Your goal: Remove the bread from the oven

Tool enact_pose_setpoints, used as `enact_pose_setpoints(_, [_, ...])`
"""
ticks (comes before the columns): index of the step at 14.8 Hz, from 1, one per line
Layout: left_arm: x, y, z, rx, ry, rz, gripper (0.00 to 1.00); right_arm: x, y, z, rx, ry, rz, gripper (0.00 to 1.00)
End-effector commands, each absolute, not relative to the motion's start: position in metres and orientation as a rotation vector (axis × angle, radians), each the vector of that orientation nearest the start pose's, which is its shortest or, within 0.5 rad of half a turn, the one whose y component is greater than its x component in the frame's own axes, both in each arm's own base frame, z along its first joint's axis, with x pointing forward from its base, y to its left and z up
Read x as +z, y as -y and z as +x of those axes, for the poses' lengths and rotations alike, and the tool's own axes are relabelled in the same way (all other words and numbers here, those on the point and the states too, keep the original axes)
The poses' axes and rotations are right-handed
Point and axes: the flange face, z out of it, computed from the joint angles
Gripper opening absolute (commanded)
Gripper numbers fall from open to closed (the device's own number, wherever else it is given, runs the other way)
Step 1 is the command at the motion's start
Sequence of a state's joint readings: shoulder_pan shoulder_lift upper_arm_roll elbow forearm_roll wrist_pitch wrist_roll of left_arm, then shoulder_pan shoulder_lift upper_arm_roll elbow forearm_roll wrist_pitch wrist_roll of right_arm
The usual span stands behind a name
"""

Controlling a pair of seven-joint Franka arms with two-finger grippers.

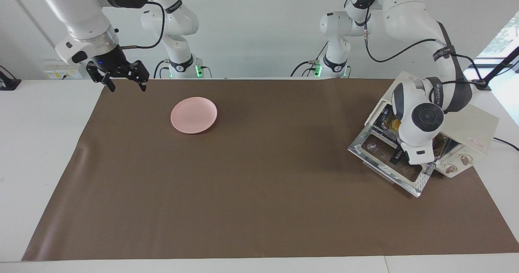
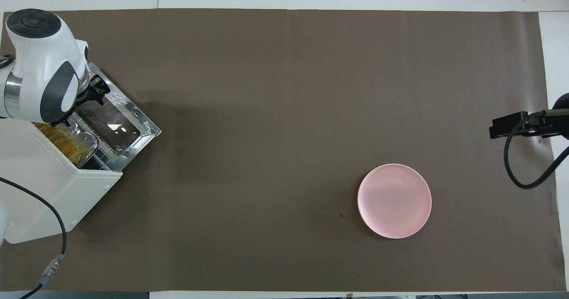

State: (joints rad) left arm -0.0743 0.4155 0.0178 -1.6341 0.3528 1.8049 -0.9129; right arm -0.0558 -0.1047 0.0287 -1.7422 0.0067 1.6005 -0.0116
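Bread (image 2: 66,141) sits inside open oven (image 2: 53,192); left gripper (image 1: 399,155), wide open, over the lowered door; right gripper (image 1: 117,76) waits spread near pink plate (image 1: 194,115).

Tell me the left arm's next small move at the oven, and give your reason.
Probably ease the left gripper off the door and in toward the bread. The oven door already lies flat open, the loaf sits in its foil tray on the rack, and the gripper is at the door's edge, not at the loaf. The right gripper waits, open, beside the pink plate.
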Motion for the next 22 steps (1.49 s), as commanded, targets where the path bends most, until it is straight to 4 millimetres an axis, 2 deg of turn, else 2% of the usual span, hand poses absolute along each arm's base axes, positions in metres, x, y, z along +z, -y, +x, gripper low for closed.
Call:
enact_pose_setpoints(1, [0.369,-0.003,0.633,0.054,0.981,-2.535,0.77,0.603,0.015,0.516,0.068,-0.007,-3.148,1.0])
enact_pose_setpoints(2, [0.369,-0.003,0.633,0.054,0.979,-2.536,0.48,0.603,0.014,0.516,0.068,-0.005,-3.148,1.0])
enact_pose_setpoints(3, [0.369,-0.004,0.633,0.055,0.979,-2.536,0.33,0.603,0.015,0.516,0.068,-0.007,-3.148,1.0])
enact_pose_setpoints(6, [0.369,-0.004,0.633,0.059,0.975,-2.538,0.0,0.603,0.014,0.516,0.068,-0.007,-3.146,1.0])
enact_pose_setpoints(10, [0.373,-0.003,0.639,0.05,0.887,-2.583,0.0,0.603,0.014,0.516,0.068,-0.005,-3.148,1.0])
enact_pose_setpoints(13, [0.386,0.018,0.65,0.013,0.886,-2.642,0.0,0.603,0.014,0.516,0.068,-0.008,-3.146,1.0])
enact_pose_setpoints(17, [0.394,0.096,0.657,-0.014,0.834,-2.773,0.0,0.603,0.015,0.516,0.068,-0.007,-3.148,1.0])
enact_pose_setpoints(18, [0.402,0.126,0.656,-0.019,0.791,-2.803,0.0,0.603,0.014,0.516,0.068,-0.005,-3.148,1.0])
enact_pose_setpoints(20, [0.402,0.188,0.64,0.048,0.717,-2.839,0.0,0.603,0.014,0.516,0.068,-0.005,-3.147,1.0])
enact_pose_setpoints(22, [0.411,0.232,0.629,0.078,0.714,-2.89,0.0,0.603,0.014,0.516,0.068,-0.007,-3.146,1.0])
